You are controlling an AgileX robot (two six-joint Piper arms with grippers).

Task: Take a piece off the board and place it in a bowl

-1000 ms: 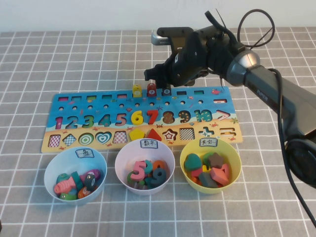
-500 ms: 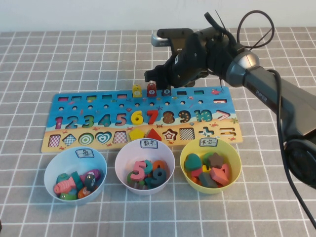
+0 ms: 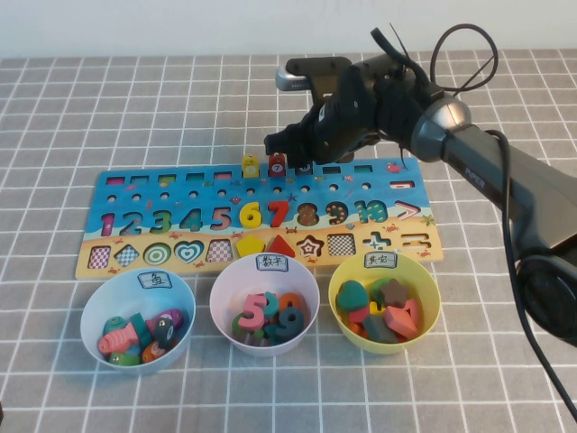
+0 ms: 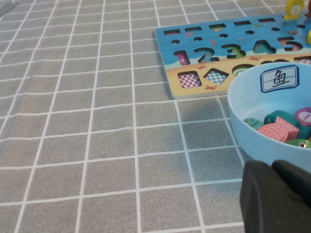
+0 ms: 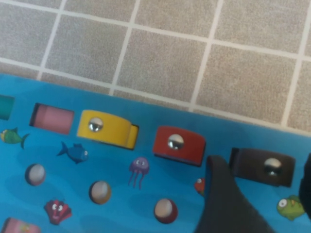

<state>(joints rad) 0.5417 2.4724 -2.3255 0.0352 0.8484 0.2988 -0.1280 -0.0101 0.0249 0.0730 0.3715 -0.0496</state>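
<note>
Dark brown-black fish-shaped peg [image 5: 265,166] stands in the long blue puzzle board [image 3: 135,194], beside the red peg [image 5: 178,144] — the right end effector [image 3: 302,149] has lowered slightly, fingers spread, nothing held. Left end effector [image 4: 277,194]: beside the pale blue bowl [image 4: 252,141], state unclear.

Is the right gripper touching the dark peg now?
Cannot tell. In the right wrist view, one finger overlaps the edge of the dark peg on the board; no clear contact or gap.
</note>
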